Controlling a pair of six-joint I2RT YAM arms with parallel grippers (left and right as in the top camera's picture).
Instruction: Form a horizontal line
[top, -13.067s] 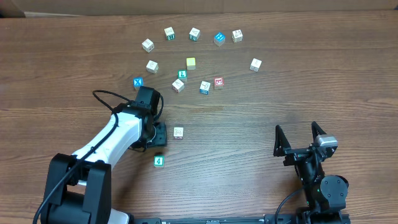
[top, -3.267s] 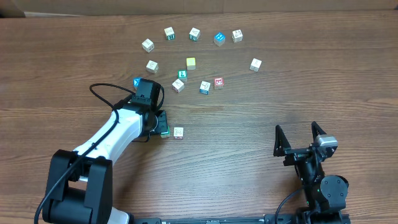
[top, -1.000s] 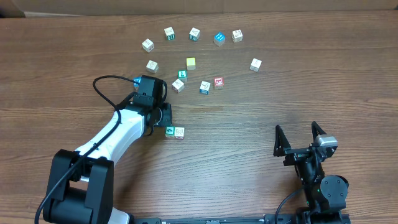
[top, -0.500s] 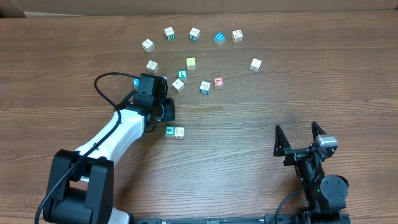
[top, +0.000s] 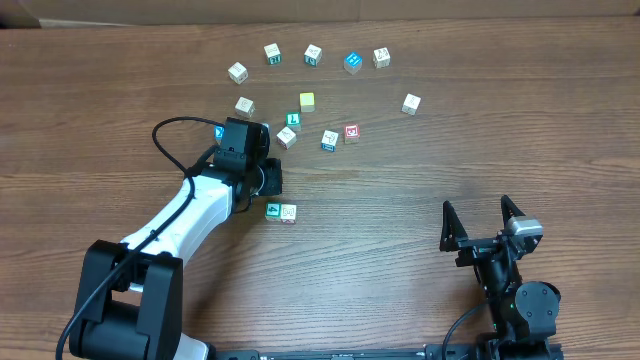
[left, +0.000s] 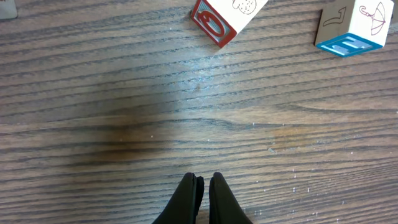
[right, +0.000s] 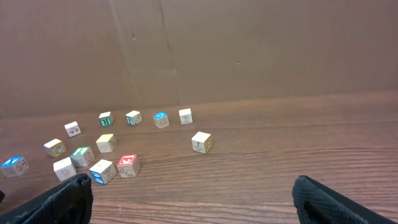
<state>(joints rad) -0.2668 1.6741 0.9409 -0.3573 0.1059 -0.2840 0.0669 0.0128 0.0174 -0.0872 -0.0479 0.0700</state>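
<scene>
Overhead, saw the left jaws pressed together and holding nothing, low over bare tabletop (top: 420, 170); could not tell whether the tips touched the wood. Found the green cube with a white mark (top: 272, 210) just on the near side of those jaws, toward the robot's base, with the white cube (top: 288, 212) touching its right side, so that the two made a short row. Spotted the green "L" cube (top: 293, 120) beyond the left jaws and slightly to their right, outside that row. Placed the red-faced cube (top: 351, 131) also beyond them and farther right, likewise apart from the row. Noted a blue "X" cube (top: 221, 131) beyond and left of the left jaws, partly hidden by the left arm (top: 190, 215), and a plain yellow cube (top: 307, 101) past the green "L" cube.

From the left wrist, saw the two dark fingers (left: 185, 199) closed to a thin slit with nothing clamped. Picked out a cube with a red side (left: 224, 15) ahead of them and a cube with a blue side (left: 354, 22) ahead and to the right, both clear of the tips.

Found the right jaws spread wide and empty, well apart from every cube, all of which lay to their left, most of them also ahead.
</scene>
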